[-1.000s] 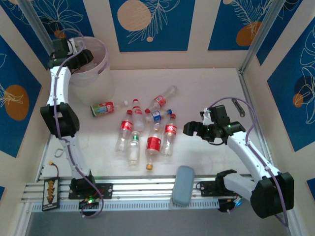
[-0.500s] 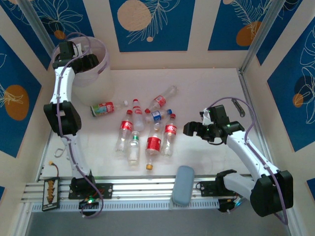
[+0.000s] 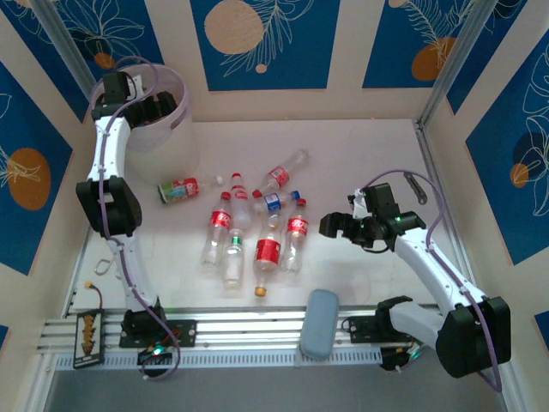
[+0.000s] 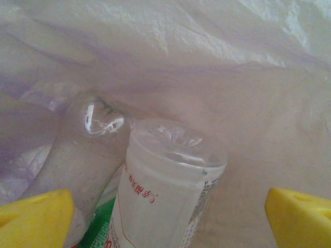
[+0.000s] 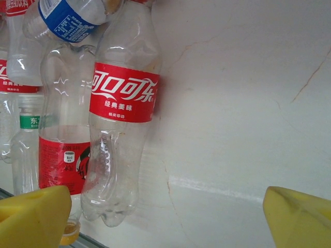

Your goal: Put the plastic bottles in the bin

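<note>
Bottles [image 4: 170, 191], clear crinkled plastic, inside round translucent bin [image 3: 169, 144].

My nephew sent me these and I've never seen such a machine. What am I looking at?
Two robot arms are bolted at the near edge of a table. One picture looks down from above. The other two come from cameras on each wrist, with yellow fingertips in the bottom corners. The left claw hangs open over the bin, and its camera shows bottles lying inside. The right claw, open too, is beside the plastic bottles scattered on the table. Neither holds anything. A grey-blue pad lies by the front rail.
</note>
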### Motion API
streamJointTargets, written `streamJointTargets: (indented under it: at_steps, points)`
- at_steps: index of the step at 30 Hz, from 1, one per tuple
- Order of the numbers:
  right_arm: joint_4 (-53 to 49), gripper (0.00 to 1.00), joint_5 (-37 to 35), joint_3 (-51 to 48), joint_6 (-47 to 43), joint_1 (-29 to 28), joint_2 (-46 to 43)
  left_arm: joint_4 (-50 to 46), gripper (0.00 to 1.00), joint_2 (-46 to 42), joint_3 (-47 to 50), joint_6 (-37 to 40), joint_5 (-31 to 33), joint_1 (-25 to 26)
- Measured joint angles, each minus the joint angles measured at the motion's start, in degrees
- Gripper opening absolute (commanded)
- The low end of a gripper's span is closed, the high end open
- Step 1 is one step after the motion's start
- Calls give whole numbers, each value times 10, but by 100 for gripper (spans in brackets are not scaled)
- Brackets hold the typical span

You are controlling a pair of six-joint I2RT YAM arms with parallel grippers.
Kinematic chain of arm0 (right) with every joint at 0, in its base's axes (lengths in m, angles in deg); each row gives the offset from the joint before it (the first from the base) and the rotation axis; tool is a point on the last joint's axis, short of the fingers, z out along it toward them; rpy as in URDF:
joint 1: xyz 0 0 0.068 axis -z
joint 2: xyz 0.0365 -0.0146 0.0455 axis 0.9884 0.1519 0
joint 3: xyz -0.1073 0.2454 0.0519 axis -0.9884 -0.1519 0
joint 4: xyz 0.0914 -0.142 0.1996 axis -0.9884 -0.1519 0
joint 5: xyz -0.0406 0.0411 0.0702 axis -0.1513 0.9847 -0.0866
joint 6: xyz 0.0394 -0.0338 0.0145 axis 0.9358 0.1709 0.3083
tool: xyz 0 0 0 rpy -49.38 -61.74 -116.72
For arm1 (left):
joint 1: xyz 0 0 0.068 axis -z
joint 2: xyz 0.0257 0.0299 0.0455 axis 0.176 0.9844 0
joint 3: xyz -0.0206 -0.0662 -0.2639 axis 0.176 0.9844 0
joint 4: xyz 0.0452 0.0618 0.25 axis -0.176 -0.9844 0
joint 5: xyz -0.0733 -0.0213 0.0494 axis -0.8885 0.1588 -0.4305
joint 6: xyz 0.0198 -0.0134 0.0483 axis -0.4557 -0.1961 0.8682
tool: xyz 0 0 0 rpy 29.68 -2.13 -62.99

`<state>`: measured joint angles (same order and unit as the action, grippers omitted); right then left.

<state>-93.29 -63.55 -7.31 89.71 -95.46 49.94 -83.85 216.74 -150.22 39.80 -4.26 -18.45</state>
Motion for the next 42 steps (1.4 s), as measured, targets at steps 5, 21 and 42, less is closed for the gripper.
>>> streamJointTargets:
  at_steps: [5,21,42]
  points:
    - [-1,95,9,0,21,-5,-9,0,98,-1,0,2,0,0]
    - [34,82,-66,0,203,-203,49,-17,100,-144,-11,62,98,-5]
    - [111,70,-108,74,227,-267,308,179,100,-661,653,-61,127,230]
